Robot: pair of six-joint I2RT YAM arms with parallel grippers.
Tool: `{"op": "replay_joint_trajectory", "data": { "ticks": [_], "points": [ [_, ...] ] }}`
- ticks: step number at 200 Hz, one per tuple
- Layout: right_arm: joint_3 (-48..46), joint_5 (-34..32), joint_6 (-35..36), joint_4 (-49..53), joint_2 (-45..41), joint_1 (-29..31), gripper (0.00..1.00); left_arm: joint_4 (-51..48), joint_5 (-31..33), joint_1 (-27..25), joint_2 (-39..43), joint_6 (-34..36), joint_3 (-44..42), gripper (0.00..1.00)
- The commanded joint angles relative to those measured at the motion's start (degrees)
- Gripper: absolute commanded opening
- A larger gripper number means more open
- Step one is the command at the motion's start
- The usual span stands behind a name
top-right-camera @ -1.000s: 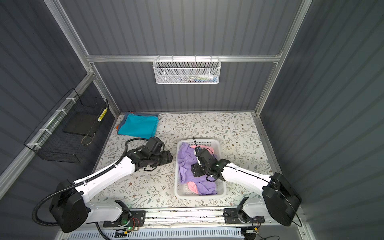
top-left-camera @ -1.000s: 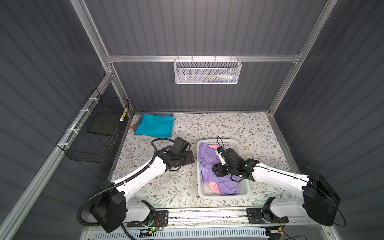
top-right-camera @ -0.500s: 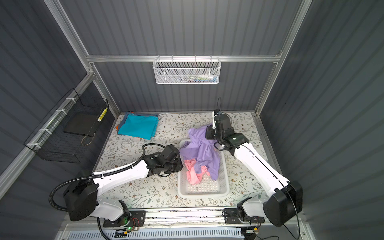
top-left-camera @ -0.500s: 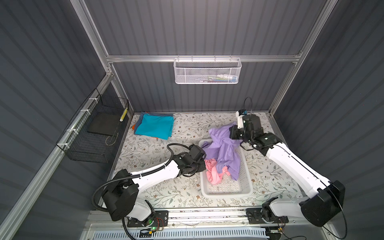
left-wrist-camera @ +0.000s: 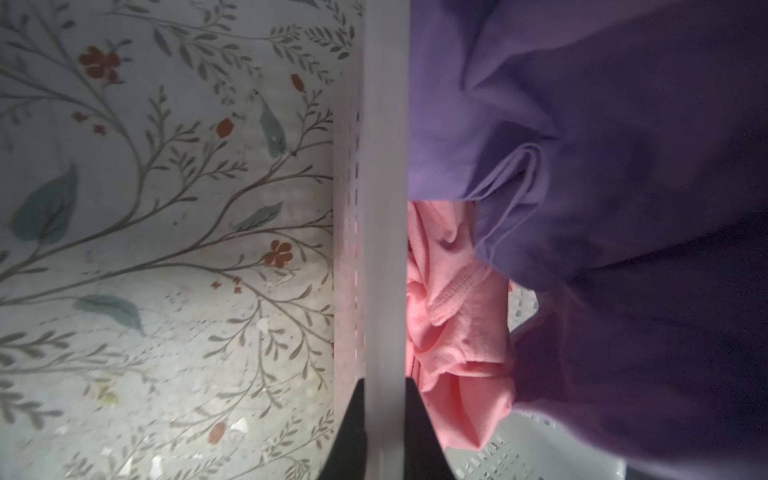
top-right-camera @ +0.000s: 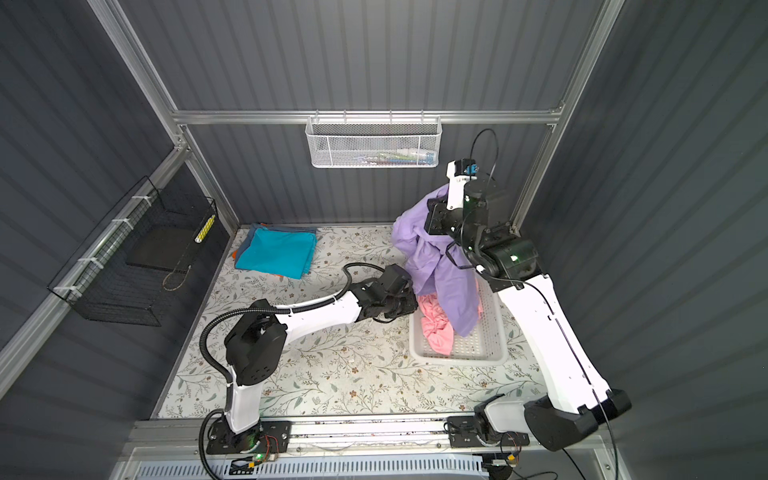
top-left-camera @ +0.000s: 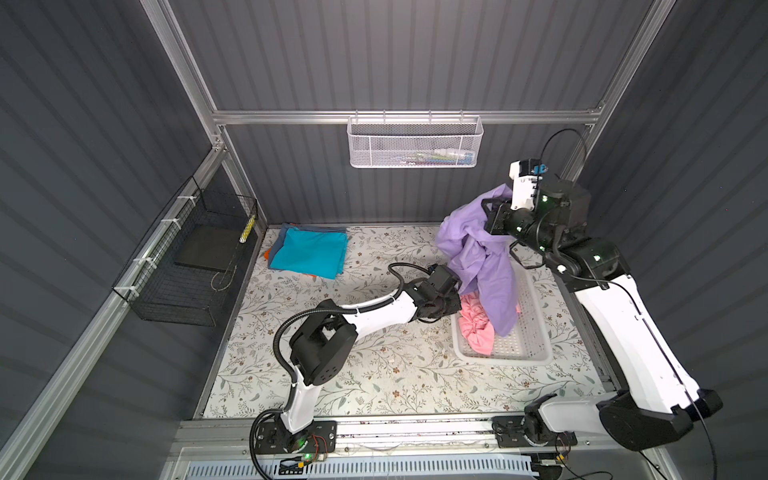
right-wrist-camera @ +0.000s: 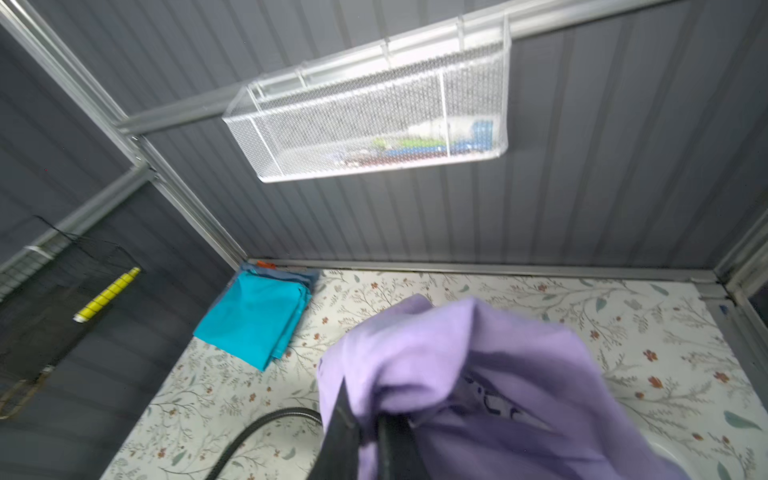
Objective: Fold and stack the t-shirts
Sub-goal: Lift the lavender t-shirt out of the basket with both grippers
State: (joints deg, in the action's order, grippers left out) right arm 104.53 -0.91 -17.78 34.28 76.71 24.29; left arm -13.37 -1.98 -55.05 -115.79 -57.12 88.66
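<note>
Moved since before: right pincer (top-left-camera: 490, 206) is now carried a good bit higher and further back, with the lavender t-shirt (top-left-camera: 486, 266) hauled up along with it. The basket (top-left-camera: 505, 360) is also slid toward the right arm's side, and the left pincer (top-left-camera: 451, 306) is kept on its rim.
Right pincer: pressed together on a bunched fold of the lavender t-shirt. In the right wrist view the cloth is seen squeezed between the fingers (right-wrist-camera: 340, 415).
Lavender t-shirt: hung below the right pincer in a long twisted drape. The lowest tail is still dipped inside the basket, so it isn't lifted clear yet.
Why so high: probably so the full length gets drawn out of the basket before anything is spread flat.
Left pincer: clamped on the basket wall, one finger outside and one inside, as shown in the left wrist view.
Why clamped: looks like the basket is being pinned down so it isn't dragged or tipped by the rising cloth.
Pink t-shirt (top-left-camera: 478, 326): left crumpled in the basket just past the left pincer's inner finger. It is partly covered by the lavender tail, so a snag is possible tbh.
Folded stack: teal t-shirt (top-left-camera: 309, 253) is laid on top, with the blue-grey t-shirt (right-wrist-camera: 291, 275) and orange t-shirt (right-wrist-camera: 265, 264) edging out beneath. It is parked well away from both pincers, at the back on the left arm's side.
Floral table cover (top-left-camera: 374, 374): the stretch between stack and pincers is presumably meant as folding room.
Progress: pull-out stage, with two tees not yet folded.
</note>
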Motion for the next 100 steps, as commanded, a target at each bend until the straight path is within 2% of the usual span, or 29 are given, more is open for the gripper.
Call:
{"op": "replay_joint_trajectory", "data": {
  "ticks": [1, 32, 51, 66, 100],
  "points": [
    [5.4, 5.95, -1.54, -1.6, 0.15, 0.22, 0.0, 0.33, -1.69, -0.17, 1.61, 0.61, 2.92, 0.22],
    [10.6, 14.44, -6.52, -3.54, 2.31, 1.27, 0.0, -1.08, 2.04, 1.16, 10.16, 3.22, -0.93, 0.51],
    [11.4, 24.34, -11.04, -8.47, 4.26, 2.62, 0.0, -2.1, 5.95, 2.99, 19.25, 4.17, -6.21, 0.61],
    [13.79, 27.36, -12.46, -10.02, 6.74, 4.85, 0.0, -5.06, 13.23, 3.66, 27.9, 5.74, -11.19, 0.67],
    [19.48, 27.17, -9.33, -8.0, 12.63, 11.6, 0.0, -14.93, 32.03, 3.74, 46.16, 5.47, -19.08, 0.76]
  ]
}}
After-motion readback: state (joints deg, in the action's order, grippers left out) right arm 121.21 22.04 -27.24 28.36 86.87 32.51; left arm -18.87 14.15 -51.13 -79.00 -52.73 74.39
